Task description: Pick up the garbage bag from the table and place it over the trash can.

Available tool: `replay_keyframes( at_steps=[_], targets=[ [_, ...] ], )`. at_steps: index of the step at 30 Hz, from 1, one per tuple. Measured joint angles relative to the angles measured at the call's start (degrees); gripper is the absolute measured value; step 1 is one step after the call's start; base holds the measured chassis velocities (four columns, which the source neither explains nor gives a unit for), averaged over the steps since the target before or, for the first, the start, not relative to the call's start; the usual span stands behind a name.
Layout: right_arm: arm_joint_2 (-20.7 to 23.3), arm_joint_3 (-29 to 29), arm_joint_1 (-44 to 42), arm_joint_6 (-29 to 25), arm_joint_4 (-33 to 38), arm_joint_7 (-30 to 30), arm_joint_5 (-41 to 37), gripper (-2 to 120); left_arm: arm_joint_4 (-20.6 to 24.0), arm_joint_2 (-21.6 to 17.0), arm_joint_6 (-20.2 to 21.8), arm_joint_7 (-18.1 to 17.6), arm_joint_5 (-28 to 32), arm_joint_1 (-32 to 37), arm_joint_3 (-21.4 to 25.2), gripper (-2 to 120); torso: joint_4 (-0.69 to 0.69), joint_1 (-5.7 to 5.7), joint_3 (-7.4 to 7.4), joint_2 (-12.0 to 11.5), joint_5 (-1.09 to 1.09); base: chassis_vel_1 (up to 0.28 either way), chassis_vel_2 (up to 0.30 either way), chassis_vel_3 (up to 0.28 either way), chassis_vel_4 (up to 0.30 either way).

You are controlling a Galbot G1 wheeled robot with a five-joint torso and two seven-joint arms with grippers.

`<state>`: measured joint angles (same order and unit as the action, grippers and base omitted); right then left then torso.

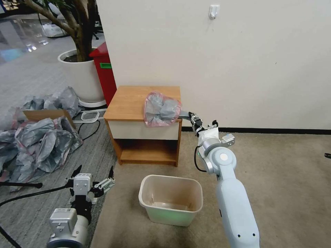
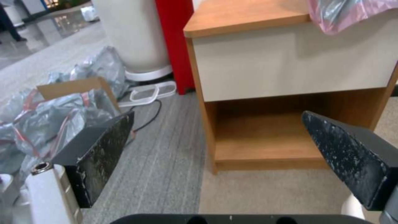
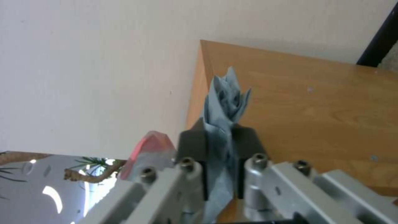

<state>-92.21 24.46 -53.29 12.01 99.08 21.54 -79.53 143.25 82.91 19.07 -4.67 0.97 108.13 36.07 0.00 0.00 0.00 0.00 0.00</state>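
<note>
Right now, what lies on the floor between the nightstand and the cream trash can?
Bare beige carpet in the head view between the nightstand and the trash can.

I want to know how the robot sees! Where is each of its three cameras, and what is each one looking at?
Head view: high on the robot, looking down at the table, garbage bag and trash can; both arms show.
Left wrist view: low on the left arm, facing the table's open shelf; the left end effector is open.
Right wrist view: beside the table, where the right end effector pinches the garbage bag.
All three share the table and bag.
</note>
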Motion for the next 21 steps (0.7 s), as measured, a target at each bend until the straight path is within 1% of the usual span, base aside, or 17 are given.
replay_keyframes(
  at_steps=[2, 3, 5, 7, 8, 11, 12, 15, 16, 20, 21],
  targets=[
    [0.0, -0.7, -1.1, -0.5, 2.3, 1.1, -1.2, 1, 0.0, 0.0, 0.0, 0.0, -0.2, -0.3, 0.0, 100, 0.0, 0.0, 0.0, 0.0, 0.0, 0.0, 0.0, 0.0, 0.0],
    [0.0, -0.7, -1.1, -0.5, 2.3, 1.1, -1.2, 1, 0.0, 0.0, 0.0, 0.0, -0.2, -0.3, 0.0, 100, 0.0, 0.0, 0.0, 0.0, 0.0, 0.0, 0.0, 0.0, 0.0],
    [0.0, -2.1, -2.9, -1.1, 5.4, 2.2, -1.7, 0, 0.0, 0.0, -0.1, 0.0, -0.3, -0.8, -0.1, 100, 0.0, 0.0, 0.0, 0.0, 0.0, 0.0, 0.0, 0.0, 0.0],
    [0.1, -2.5, -3.4, -1.2, 6.2, 2.6, -1.8, 0, 0.0, 0.0, -0.1, 0.1, -0.4, -0.9, -0.2, 100, 0.0, 0.0, 0.0, 0.0, 0.0, 0.0, 0.0, 0.0, 0.0],
    [0.6, -3.7, -5.4, -1.5, 9.2, 4.0, -2.1, 0, 0.0, 0.0, -0.1, 0.1, -0.4, -1.2, -0.4, 100, 0.0, 0.0, -0.01, 0.0, -0.01, 0.0, 0.0, 0.0, 0.0],
    [1.3, -6.1, -8.8, -2.3, 14.6, 7.1, -2.7, 0, 0.0, -0.1, -0.1, 0.2, -0.5, -1.6, -0.7, 100, -0.01, 0.0, 0.0, 0.0, 0.0, 0.0, 0.0, 0.0, 0.0],
    [1.3, -6.1, -8.8, -2.3, 14.6, 7.1, -2.7, 0, 0.0, -0.1, -0.1, 0.2, -0.5, -1.6, -0.7, 100, -0.01, 0.0, 0.0, 0.0, 0.0, 0.0, 0.0, 0.0, 0.0],
    [3.0, -9.6, -12.0, -3.8, 20.9, 12.1, -3.7, 0, 0.0, -0.5, -0.1, 0.2, -0.5, -1.7, -0.6, 100, 0.01, 0.0, -0.01, 0.0, -0.01, 0.0, 0.0, 0.0, 0.0],
    [3.0, -9.6, -12.0, -3.8, 20.9, 12.1, -3.7, 0, 0.0, -0.5, -0.1, 0.2, -0.5, -1.7, -0.6, 100, 0.01, 0.0, -0.01, 0.0, -0.01, 0.0, 0.0, 0.0, 0.0],
    [4.8, -13.2, -16.5, -4.6, 26.7, 18.2, -3.6, 0, 0.0, -1.0, -0.1, 0.2, -0.5, -2.0, -0.2, 100, 0.0, 0.0, -0.01, 0.0, -0.01, 0.0, 0.0, 0.0, 0.0],
    [4.8, -13.2, -16.5, -4.6, 26.7, 18.2, -3.6, 0, 0.0, -1.0, -0.1, 0.2, -0.5, -2.0, -0.2, 100, 0.0, 0.0, -0.01, 0.0, -0.01, 0.0, 0.0, 0.0, 0.0]
  ],
)
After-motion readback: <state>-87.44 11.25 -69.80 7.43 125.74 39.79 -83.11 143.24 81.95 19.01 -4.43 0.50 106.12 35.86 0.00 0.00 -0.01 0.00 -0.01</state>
